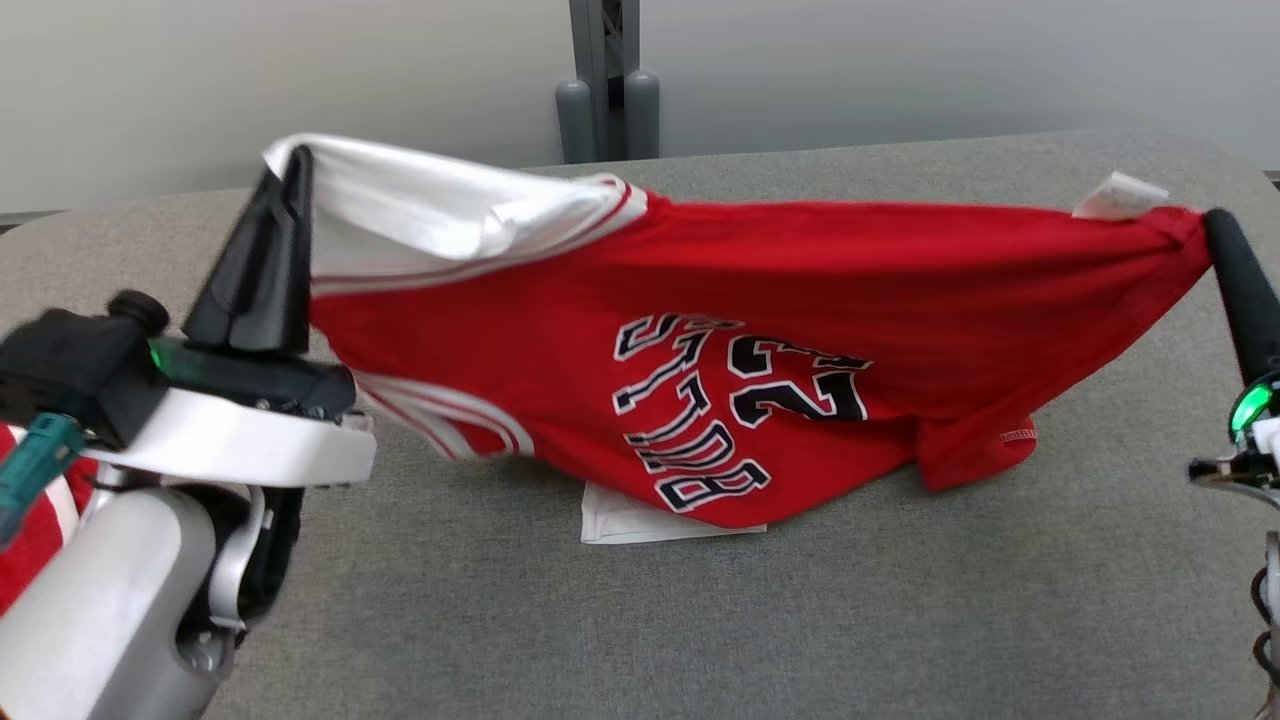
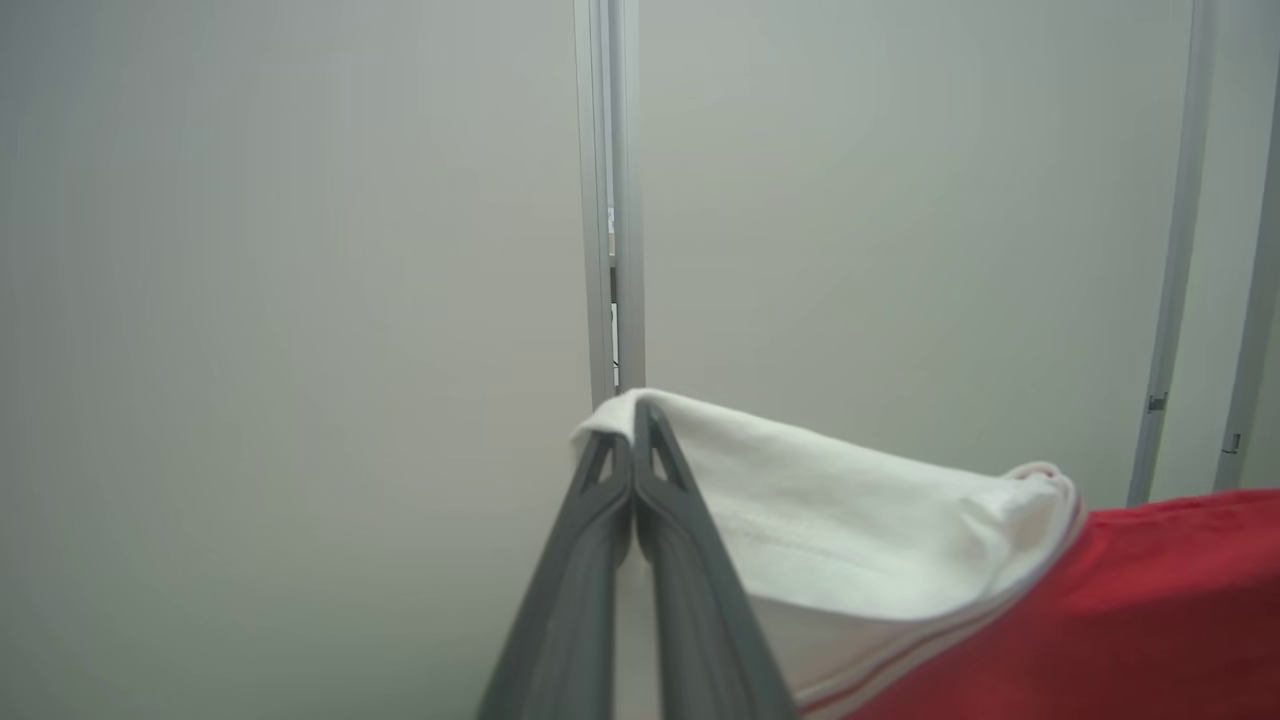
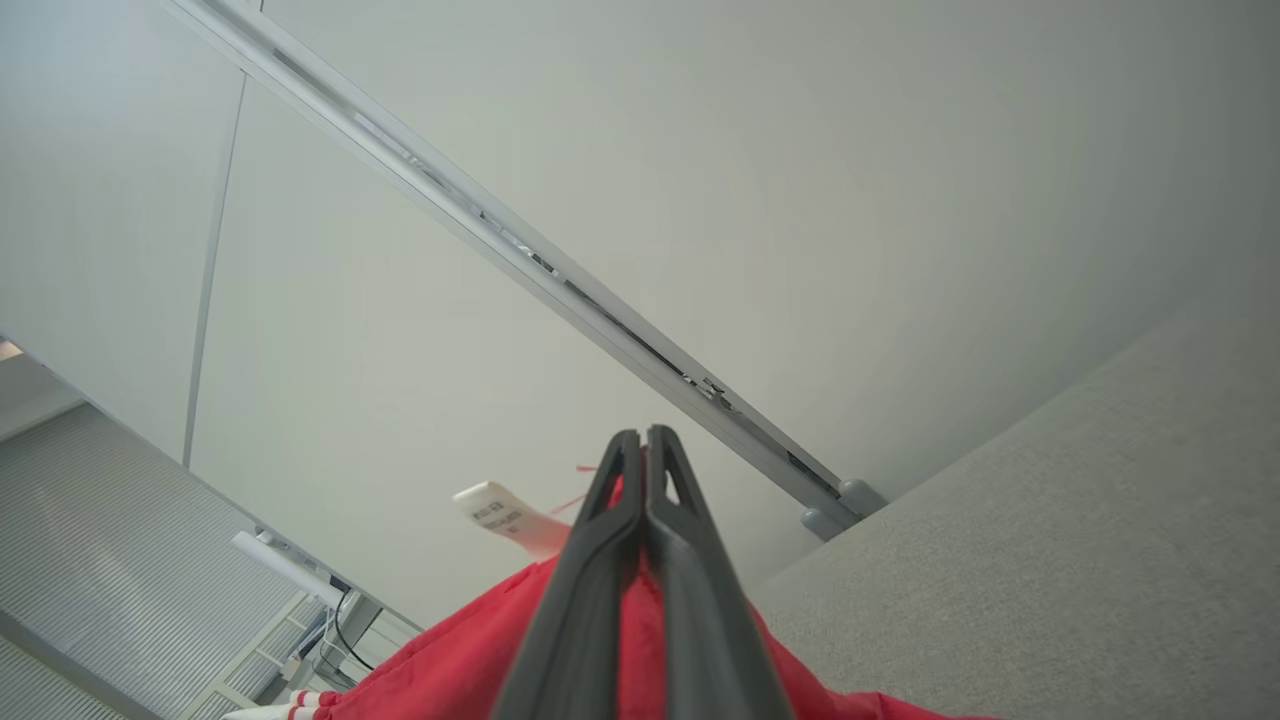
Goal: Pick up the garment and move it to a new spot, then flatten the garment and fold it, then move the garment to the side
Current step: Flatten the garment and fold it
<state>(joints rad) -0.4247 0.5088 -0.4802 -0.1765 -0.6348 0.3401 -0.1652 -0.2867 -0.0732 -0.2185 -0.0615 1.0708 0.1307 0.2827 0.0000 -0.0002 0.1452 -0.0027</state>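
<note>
Holds red Bulls jersey (image 1: 760,290) stretched above grey table (image 1: 700,620), pinched at its white edge by closed left gripper (image 1: 290,165) and at its red corner by closed right gripper (image 1: 1218,225)

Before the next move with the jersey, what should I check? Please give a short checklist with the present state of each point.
1. Left gripper shut on the white sleeve: ok.
2. Right gripper shut on the red corner beside the tag: ok.
3. Jersey stretched between both grippers: ok.
4. Jersey lifted off the table: not ok, its lower edge rests there.
5. How much cloth each gripper holds: cannot tell.
</note>
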